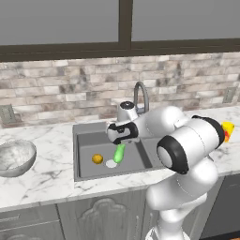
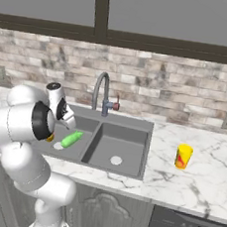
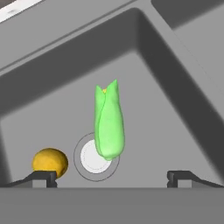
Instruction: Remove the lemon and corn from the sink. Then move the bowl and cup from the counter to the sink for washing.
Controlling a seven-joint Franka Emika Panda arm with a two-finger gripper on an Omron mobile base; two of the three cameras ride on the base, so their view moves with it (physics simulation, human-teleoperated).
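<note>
We are at the very start, as far as we can judge: none of the four moves looks finished. The corn [image 3: 109,121] lies on the floor of the left basin of the sink [image 1: 84,129], its blunt end overlapping the round drain [image 3: 92,157], its split tip pointing away from us in the hand view. The lemon [image 3: 50,162] sits on the same basin floor, close beside the drain on its other side and apart from the corn. Both are therefore still to be lifted out.

Our gripper [image 3: 112,177] hangs over that basin with its fingers spread as wide as they go and nothing between them; the corn lies ahead of the gap, not touched.

On the counter [image 1: 47,178], the bowl [image 1: 15,157] rests to the left of the sink, well apart from it, and the cup [image 2: 183,156] stands upright on the counter to the right of the sink. Neither has gone into a basin yet. The right basin holds only its own drain.

We judge the corn the likelier first pick, since it lies nearly centred under the hand.
</note>
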